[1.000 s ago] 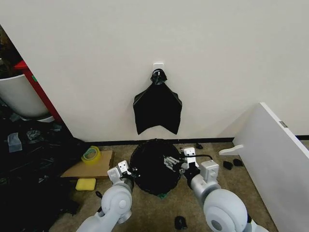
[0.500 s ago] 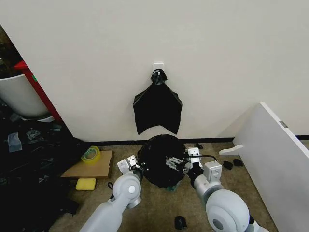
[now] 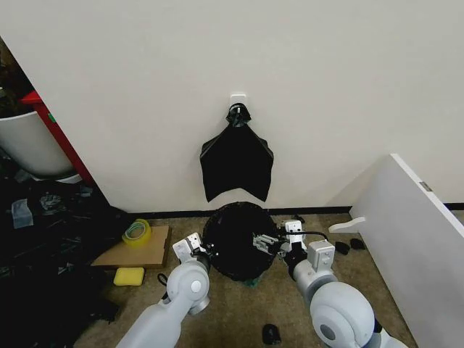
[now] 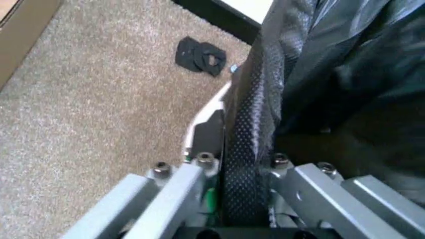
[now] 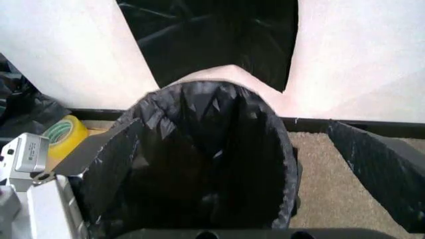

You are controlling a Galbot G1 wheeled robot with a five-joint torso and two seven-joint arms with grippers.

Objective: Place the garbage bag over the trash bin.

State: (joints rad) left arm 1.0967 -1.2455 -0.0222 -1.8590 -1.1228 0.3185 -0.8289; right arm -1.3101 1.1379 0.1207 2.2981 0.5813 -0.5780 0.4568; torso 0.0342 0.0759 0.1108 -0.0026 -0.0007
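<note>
**Bag mouth round between both pincers**

Since a second ago the glossy black plastic garbage bag point(image 3: 233, 241) has shifted a little toward the wall and its mouth has stayed a near-round hoop, with both arms reaching farther forward.

It sits on the beige carpet floor point(image 3: 355, 279), just in front of the black skirting, between the two pincers. The left pincer point(image 3: 205, 249) is just starting to open at the bag's left edge; in the left wrist view a band of dimpled black film point(image 4: 247, 149) runs straight down between the metal fingers point(image 4: 174, 194), and a sliver of the white plastic trash bin point(image 4: 207, 105) shows beside it, largely covered by the bag. The right pincer point(image 3: 265, 241) is at the bag's right edge with its textured pads point(image 5: 109, 164) spread apart, one lying against the wrinkled rim; I cannot tell whether it grips the film.

Open carpet lies in front of the bag and on its right, up to a tilted white board point(image 3: 409, 232). On its left, near but apart, rest a flat brown cardboard sheet point(image 3: 138, 250), a roll of yellow-green tape point(image 3: 135, 231) and a yellow sponge block point(image 3: 129, 275). On the wall directly above hangs a black bundle of bags with a knotted neck point(image 3: 236, 163).
</note>
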